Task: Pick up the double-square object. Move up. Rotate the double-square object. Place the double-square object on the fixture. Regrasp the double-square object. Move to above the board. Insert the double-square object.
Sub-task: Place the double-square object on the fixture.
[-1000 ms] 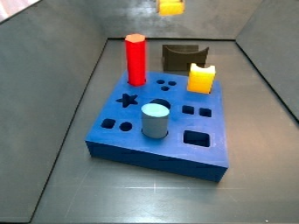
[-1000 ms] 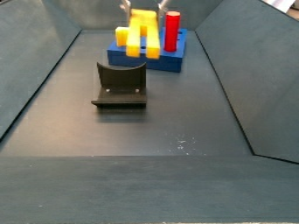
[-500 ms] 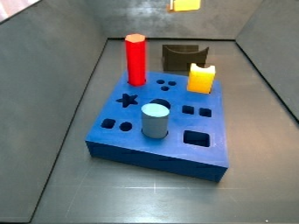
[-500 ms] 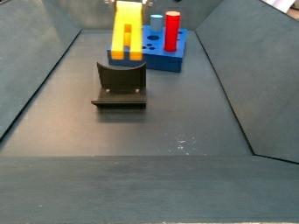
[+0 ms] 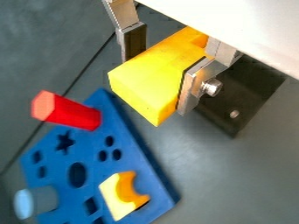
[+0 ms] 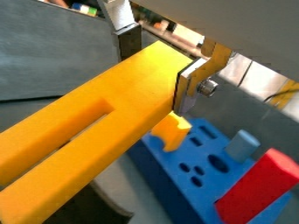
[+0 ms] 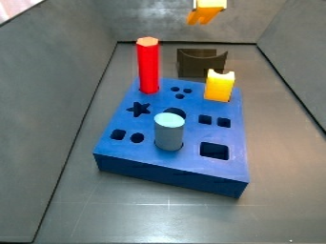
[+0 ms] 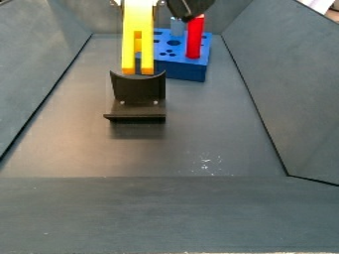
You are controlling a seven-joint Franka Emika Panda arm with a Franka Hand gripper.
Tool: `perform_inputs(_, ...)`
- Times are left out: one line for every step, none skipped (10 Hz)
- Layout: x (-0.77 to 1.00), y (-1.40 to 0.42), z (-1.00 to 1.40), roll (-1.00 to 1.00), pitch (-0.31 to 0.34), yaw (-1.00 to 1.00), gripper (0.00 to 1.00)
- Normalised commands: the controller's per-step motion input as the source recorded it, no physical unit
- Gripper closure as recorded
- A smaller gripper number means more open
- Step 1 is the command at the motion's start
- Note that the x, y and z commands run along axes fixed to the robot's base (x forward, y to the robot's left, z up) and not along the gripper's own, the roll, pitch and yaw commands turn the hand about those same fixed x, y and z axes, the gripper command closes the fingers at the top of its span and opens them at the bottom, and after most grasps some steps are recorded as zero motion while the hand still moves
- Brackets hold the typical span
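Yellow double-square object (image 5: 162,77) between fingers (image 5: 132,39) (gripper (image 5: 163,63))

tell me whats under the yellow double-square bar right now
In a side view the double-square object, clamped in the pincer, hangs prongs-down over the fixture. Its lower end overlaps the fixture's top, so whether it touches the recess cannot be seen.
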Motion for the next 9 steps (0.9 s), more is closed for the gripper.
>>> perform_inputs(0.07, 0.04, -0.01, -1.0, 0.137, -0.2, 1.0)
perform_inputs(0.08, 0.04, -0.01, -0.97, 0.135, -0.23, 1.0)
perform_inputs(0.08, 0.04, -0.01, -0.85, 0.114, -0.22, 1.0)
perform_inputs(0.08, 0.04, -0.01, -0.54, 0.046, -0.21, 1.0)
perform_inputs(0.07, 0.04, -0.01, -0.36, 0.01, -0.19, 1.0)
perform_inputs(0.06, 0.03, 0.0, -0.23, -0.023, -0.17, 1.0)
perform_inputs(0.09, 0.12, -1.0, -0.24, -0.045, -0.04, 1.0)
perform_inputs(0.09, 0.12, -1.0, -0.21, -0.076, -0.01, 1.0)
perform_inputs(0.1, 0.12, -1.0, -0.19, -0.077, -0.01, 1.0)
